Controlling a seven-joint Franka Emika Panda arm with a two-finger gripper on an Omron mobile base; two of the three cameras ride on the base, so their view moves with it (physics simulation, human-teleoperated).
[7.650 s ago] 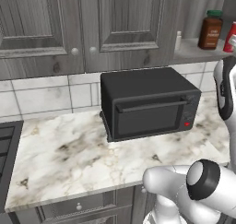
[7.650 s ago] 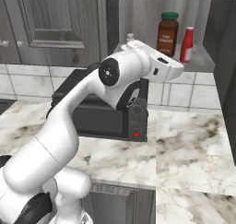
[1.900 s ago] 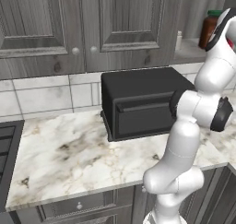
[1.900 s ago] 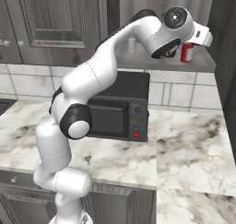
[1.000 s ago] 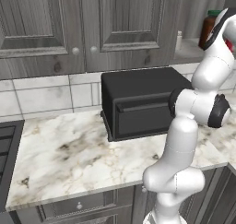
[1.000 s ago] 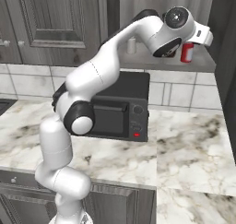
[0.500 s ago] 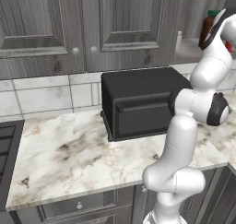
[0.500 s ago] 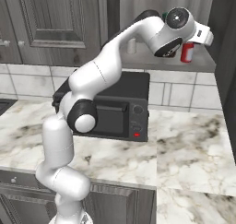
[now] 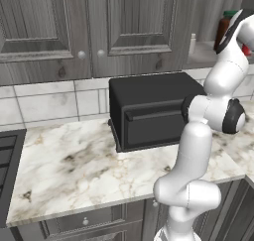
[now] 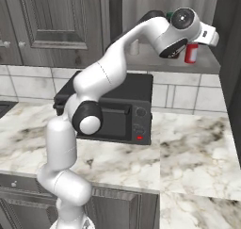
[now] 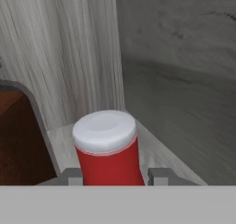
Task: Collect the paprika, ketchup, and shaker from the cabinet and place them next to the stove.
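The robot's hand (image 11: 110, 177) pinched the small smooth red ketchup bottle with a round white cap (image 11: 108, 147), ready to lift it out. The bottle stood on the flat shelf of the grey wood-grain cabinet (image 11: 152, 149), beside the squat brown paprika jar (image 11: 18, 140).

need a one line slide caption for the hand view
Tool closed on the ketchup at the back corner of the cabinet shelf, paprika alongside.

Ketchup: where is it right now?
On the cabinet shelf's right end, the ketchup sits between the gripper fingers, paprika beside it.
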